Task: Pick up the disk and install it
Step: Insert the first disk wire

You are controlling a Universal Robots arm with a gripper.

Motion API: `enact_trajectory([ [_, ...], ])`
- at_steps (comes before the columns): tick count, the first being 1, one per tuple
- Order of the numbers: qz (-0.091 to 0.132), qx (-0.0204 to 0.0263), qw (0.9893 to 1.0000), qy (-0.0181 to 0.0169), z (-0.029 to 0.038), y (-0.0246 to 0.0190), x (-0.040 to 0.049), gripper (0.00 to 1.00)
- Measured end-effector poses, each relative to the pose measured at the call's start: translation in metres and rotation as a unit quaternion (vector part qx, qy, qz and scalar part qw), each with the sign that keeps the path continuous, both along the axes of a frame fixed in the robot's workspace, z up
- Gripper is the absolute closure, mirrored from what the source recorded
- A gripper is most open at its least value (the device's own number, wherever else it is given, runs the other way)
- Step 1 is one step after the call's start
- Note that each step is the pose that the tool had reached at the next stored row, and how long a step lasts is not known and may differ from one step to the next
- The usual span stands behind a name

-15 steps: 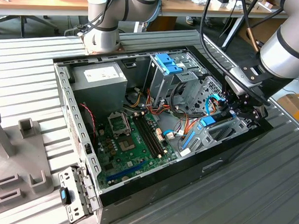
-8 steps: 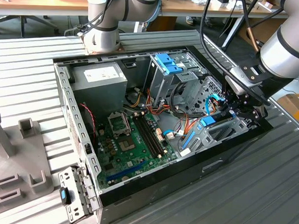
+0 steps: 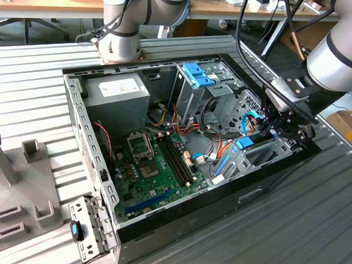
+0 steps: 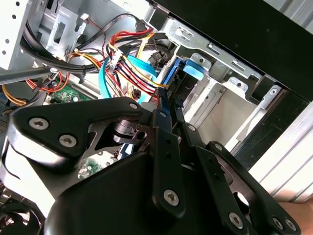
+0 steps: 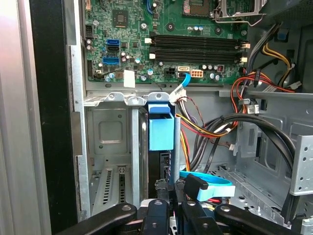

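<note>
The disk (image 5: 160, 131) stands on edge in a slot of the grey metal drive bay (image 5: 105, 132) at the case's front corner, with its bright blue tab on top. In the exterior view the disk (image 3: 244, 143) sits low in the bay at the case's right end. My gripper (image 5: 171, 193) is directly over it, and its black fingers (image 5: 157, 215) are closed on the disk's thin edge. In the second wrist view the gripper (image 4: 166, 105) pinches the disk's blue rail, and the blue tab of the disk (image 4: 193, 69) lies just beyond the fingertips.
The open computer case (image 3: 279, 171) lies on a slatted metal table. Inside are the motherboard (image 3: 157, 166), the power supply (image 3: 116, 94) and a tall grey cage with a blue latch (image 3: 197, 74). Cable bundles (image 5: 230, 127) crowd the bay's side. A grey fixture (image 3: 16, 183) stands at the exterior view's left.
</note>
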State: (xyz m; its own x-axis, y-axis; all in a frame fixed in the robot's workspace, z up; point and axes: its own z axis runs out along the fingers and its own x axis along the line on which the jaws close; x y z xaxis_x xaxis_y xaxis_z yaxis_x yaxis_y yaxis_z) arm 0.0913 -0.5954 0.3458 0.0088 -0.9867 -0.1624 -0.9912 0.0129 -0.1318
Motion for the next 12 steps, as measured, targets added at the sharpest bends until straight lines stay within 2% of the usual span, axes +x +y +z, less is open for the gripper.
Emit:
enact_trajectory([
  [12, 0.003, 0.0001, 1.0000, 0.0000, 0.0005, 0.0000, 0.0026, 0.84],
])
